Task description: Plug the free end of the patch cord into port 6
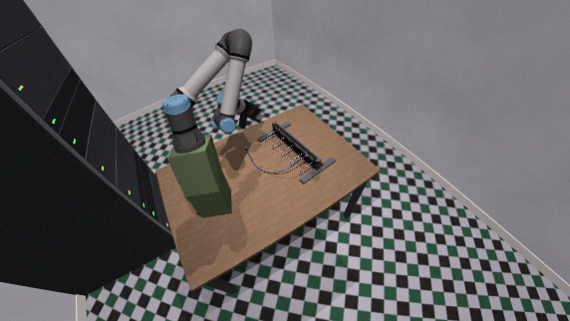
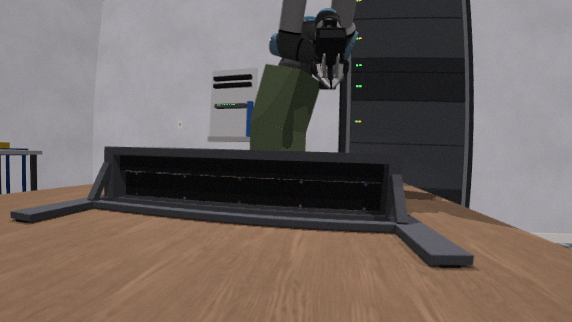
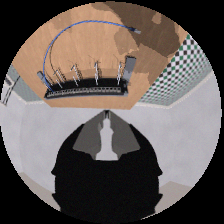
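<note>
The blue patch cord (image 1: 271,172) (image 3: 90,21) lies in a wide curve on the table. One end runs to the rack's far end, at the left in the wrist view; its plug is too small to make out. The free plug (image 1: 246,150) (image 3: 134,30) lies on the table away from the rack, and its latch side cannot be told. The dark port rack (image 1: 299,145) (image 2: 250,156) (image 3: 85,85) stands level on its feet. My gripper (image 2: 330,86) (image 3: 106,110) is shut and empty, raised above the table, apart from plug and rack. Individual port numbers are not readable.
Several thin metal cable guides (image 1: 282,146) (image 3: 96,72) stick out from the rack's port side. The arm's green pedestal (image 1: 201,179) (image 2: 282,110) stands on the wooden table (image 1: 269,219) (image 2: 280,280). A tall dark server cabinet (image 1: 60,164) (image 2: 410,125) stands beyond it.
</note>
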Tool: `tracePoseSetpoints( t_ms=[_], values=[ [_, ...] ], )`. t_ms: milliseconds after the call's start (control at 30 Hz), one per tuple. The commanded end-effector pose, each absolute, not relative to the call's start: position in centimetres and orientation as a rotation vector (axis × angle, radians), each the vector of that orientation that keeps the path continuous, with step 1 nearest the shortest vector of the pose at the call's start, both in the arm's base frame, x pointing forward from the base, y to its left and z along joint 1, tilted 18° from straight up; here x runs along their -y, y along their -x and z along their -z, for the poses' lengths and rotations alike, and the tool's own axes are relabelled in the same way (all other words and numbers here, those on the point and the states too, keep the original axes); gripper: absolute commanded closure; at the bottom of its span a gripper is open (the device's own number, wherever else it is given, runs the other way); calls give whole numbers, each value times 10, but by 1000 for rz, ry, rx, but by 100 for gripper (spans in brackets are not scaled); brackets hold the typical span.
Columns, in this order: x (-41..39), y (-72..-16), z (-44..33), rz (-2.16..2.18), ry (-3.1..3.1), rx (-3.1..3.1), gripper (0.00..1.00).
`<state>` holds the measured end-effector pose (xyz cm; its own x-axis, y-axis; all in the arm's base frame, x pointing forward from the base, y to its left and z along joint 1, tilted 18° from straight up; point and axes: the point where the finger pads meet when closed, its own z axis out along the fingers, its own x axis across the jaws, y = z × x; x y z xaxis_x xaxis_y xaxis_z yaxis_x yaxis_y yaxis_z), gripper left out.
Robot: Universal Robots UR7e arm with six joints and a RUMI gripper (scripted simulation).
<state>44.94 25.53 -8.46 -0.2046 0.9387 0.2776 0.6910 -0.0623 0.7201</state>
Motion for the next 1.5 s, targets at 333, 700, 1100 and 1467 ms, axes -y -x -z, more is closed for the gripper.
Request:
tracePoseSetpoints(
  t_ms=[333,700,1100,1467],
  values=[
    [-246,-451,86,-1138,-1749,-1909,100],
    [-212,-458,96,-1138,-1749,-1909,100],
    [-177,-466,106,-1138,-1749,-1909,100],
    [-162,-469,111,-1138,-1749,-1909,100]
  ],
)
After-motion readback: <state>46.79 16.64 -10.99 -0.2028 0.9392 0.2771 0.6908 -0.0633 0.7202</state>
